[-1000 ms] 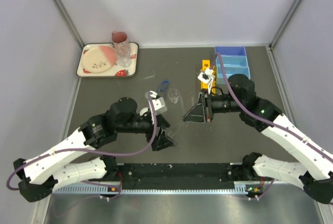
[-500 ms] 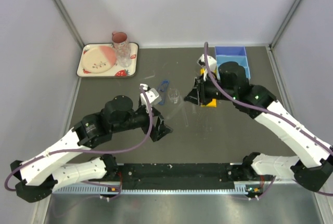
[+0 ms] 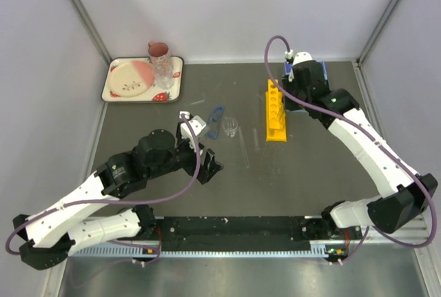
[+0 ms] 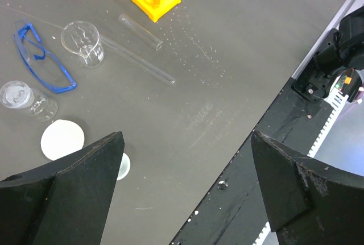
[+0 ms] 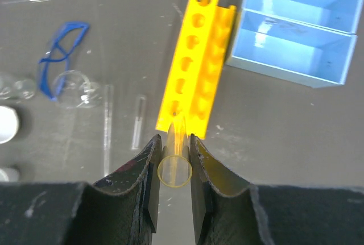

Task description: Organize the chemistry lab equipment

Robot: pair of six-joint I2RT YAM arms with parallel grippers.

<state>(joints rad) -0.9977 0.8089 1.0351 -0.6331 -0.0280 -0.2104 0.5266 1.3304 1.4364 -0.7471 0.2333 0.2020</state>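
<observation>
A clear glass tube [image 5: 177,134] is pinched between the two fingers of the right end effector [image 5: 173,142], which is closed on it. The right wrist camera looks almost straight down its open end. The tube's far end lines up with the near end of the yellow holed tube rack [image 5: 193,57]; whether it touches the rack cannot be told. The rack lies lengthwise on the dark tabletop [image 3: 310,173], and its far end is just beside the blue divided tray [image 5: 287,69].

Left of the rack, two thin glass rods [image 4: 139,58] lie flat on the tabletop, near each other but apart. Past them the small clear beaker [image 3: 230,127] stands upright, just beside the blue-rimmed goggles [image 3: 216,119]. All of these are well apart from the right end effector.

The left end effector [image 4: 186,136] hangs over the tabletop on the near side of the beaker and goggles, its fingers spread wide with nothing between them. In the left wrist view, one of the small white round dishes [image 4: 62,139] lies just off the tip of the left-hand finger [image 4: 85,168], and another is partly hidden behind that finger.

In the far left corner, the cream strawberry-patterned tray [image 3: 176,76] holds a pink-and-cream plate [image 3: 131,78] and a clear tumbler [image 3: 164,71]. A pink mug [image 3: 159,51] stands at the tray's far edge.
</observation>
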